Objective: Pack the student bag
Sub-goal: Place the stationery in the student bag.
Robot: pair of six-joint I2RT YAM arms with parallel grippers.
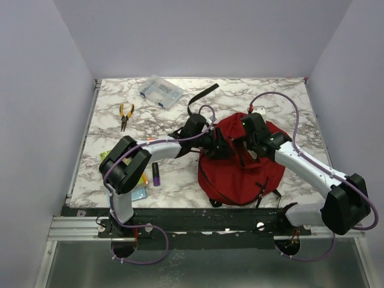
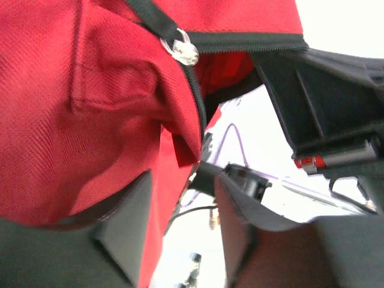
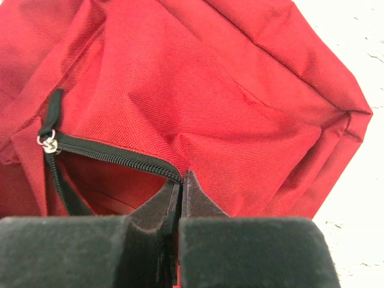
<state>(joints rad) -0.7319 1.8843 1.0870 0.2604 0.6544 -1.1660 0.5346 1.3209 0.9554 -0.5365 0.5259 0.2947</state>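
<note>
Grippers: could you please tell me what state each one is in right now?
Left gripper: open, holding nothing.
Right gripper: shut on the student bag at its zip edge.

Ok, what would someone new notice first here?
The dark red fabric backpack dominates, right of middle on the marble table. The right tool is pinched shut on the edge of its open zip, while the left tool stands open at its left edge. Yellow-handled pliers and a clear plastic box lie far left.
</note>
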